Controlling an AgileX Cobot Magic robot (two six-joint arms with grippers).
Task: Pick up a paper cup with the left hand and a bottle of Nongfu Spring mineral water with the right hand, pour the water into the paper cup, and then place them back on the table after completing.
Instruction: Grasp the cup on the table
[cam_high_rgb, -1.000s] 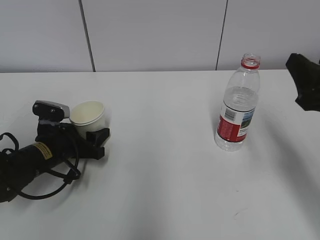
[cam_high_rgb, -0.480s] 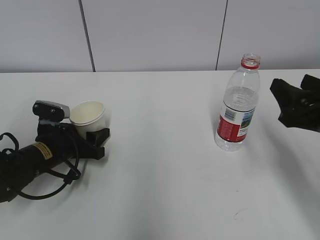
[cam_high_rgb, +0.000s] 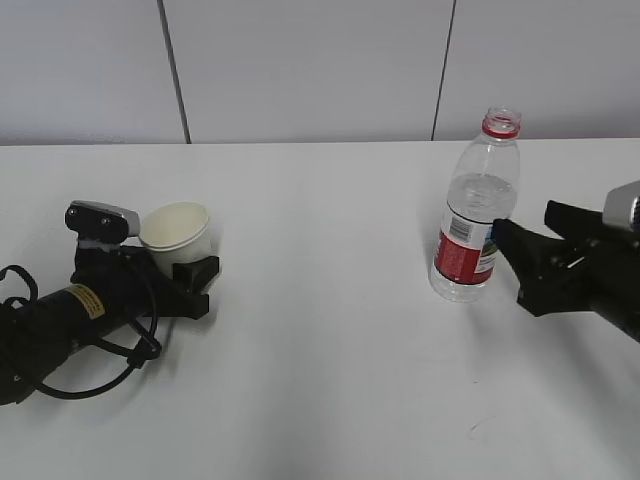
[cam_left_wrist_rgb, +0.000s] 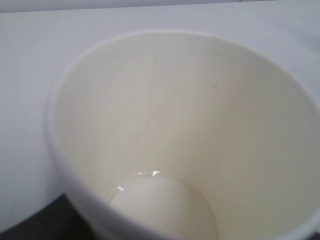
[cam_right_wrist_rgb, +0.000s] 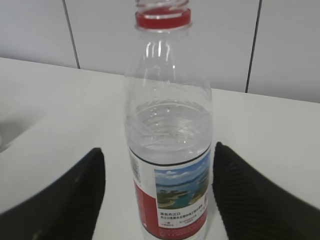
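Note:
The paper cup (cam_high_rgb: 178, 233) stands on the white table (cam_high_rgb: 330, 350) at the left, empty and held in my left gripper (cam_high_rgb: 195, 282); the arm lies low and carries a yellow sticker. In the left wrist view the cup (cam_left_wrist_rgb: 190, 125) fills the frame, and the jaws are mostly hidden. The open-topped Nongfu Spring bottle (cam_high_rgb: 475, 215) stands at the right, with a red neck ring, a red label and clear water (cam_high_rgb: 482, 195) about two-thirds up. My right gripper (cam_high_rgb: 522, 238) is open just right of it. In the right wrist view the bottle (cam_right_wrist_rgb: 167, 150) stands between the fingers (cam_right_wrist_rgb: 75, 195), untouched.
A small dark scuff mark (cam_high_rgb: 478, 428) lies on the table in front of the bottle. A grey panelled wall (cam_high_rgb: 300, 70) runs along the table's far edge. Black cables (cam_high_rgb: 100, 375) loop beside the left arm.
My right gripper has come in from the right edge, moving left and down to the bottle's label height. The left arm, the cup and the bottle have not moved.

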